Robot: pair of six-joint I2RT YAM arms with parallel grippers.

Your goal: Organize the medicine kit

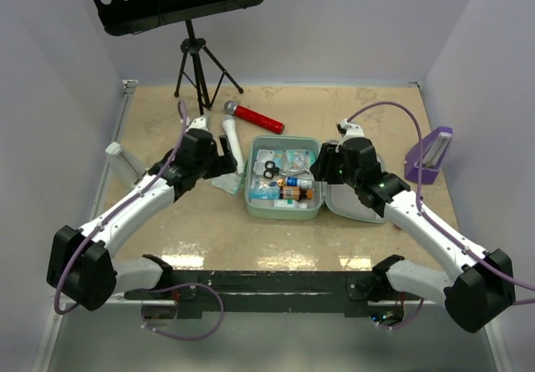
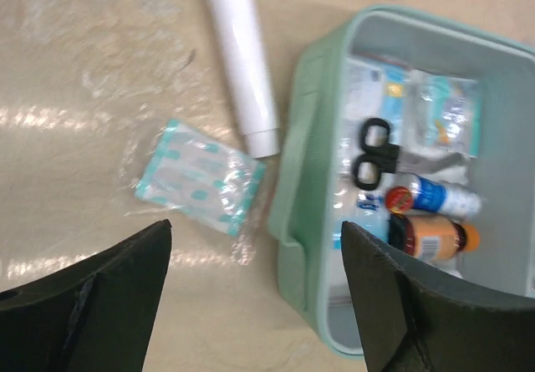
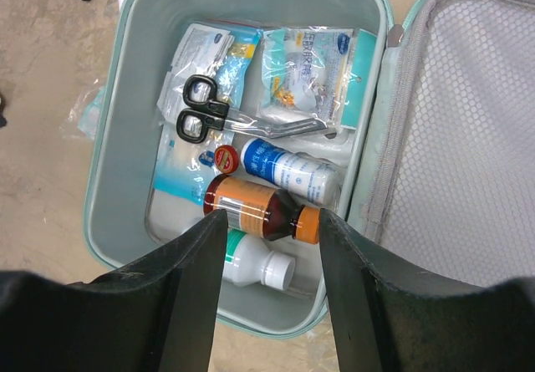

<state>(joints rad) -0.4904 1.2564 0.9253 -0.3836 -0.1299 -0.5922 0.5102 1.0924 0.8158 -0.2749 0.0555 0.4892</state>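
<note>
medicine kit (image 3: pixel 125 113) open, under right pincer (image 3: pixel 272 221), beside spread left pincer (image 2: pixel 255 230)

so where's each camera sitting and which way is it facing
Top external: above, behind the robot, facing down the table; left arm, right arm show
Left wrist: beside the medicine kit, facing down; left gripper shows
Right wrist: above the medicine kit, facing in; right gripper shows
Both wrist views share the scissors, orange bottle

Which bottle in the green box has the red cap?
The blue-labelled bottle; the brown bottle and the white bottle have no red cap.
</note>
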